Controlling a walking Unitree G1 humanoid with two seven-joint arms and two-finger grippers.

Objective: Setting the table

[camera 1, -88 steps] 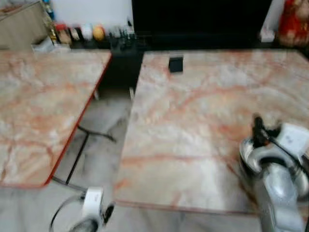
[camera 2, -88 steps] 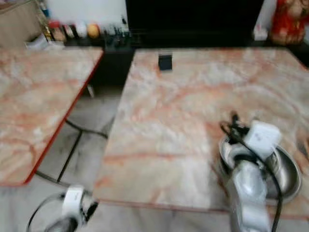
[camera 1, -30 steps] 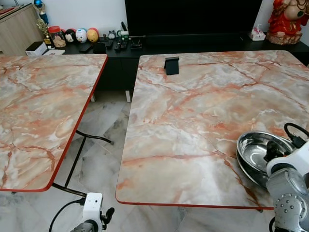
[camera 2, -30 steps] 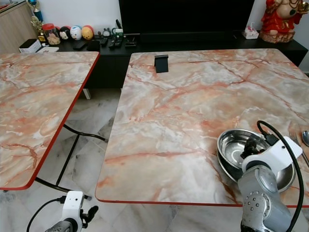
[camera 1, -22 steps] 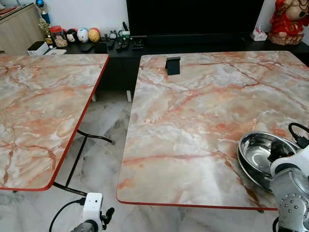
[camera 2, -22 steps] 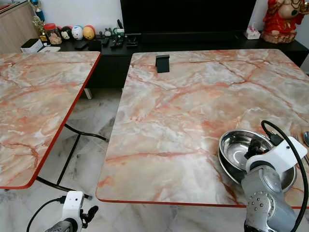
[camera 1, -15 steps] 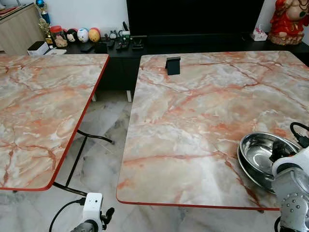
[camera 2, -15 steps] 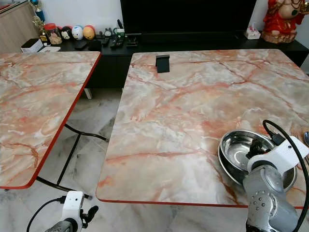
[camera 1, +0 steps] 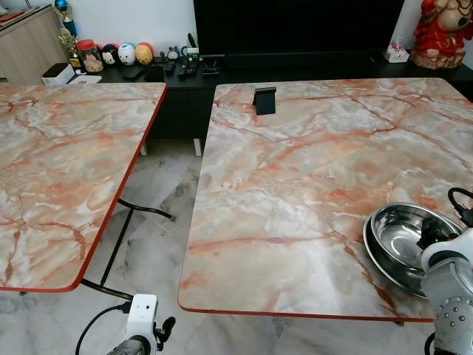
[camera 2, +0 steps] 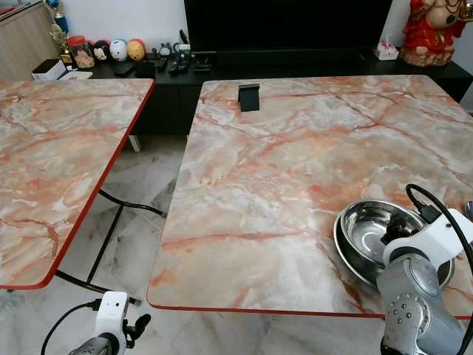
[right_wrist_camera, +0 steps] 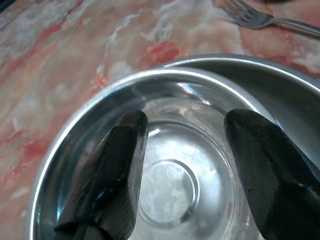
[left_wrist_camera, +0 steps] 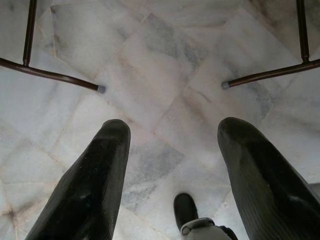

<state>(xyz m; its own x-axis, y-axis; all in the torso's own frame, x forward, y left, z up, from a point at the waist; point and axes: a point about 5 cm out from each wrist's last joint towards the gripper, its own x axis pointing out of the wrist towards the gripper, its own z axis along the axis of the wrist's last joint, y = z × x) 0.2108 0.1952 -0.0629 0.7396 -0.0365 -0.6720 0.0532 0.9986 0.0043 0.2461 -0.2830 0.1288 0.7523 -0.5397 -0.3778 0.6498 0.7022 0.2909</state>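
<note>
Two marble-patterned surfaces with red edges stand side by side, one [camera 1: 66,170] to the left and one [camera 1: 295,192] to the right, with a gap of pale marble floor [camera 1: 151,237] between them. Beyond them a long black cabinet [camera 1: 185,78] runs along a white wall [camera 1: 133,22], under a large dark screen [camera 1: 295,26].

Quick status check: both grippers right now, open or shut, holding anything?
Left gripper: open, empty, hanging over the floor.
Right gripper: open, holding nothing, fingers over the upper steel bowl on the table.
</note>
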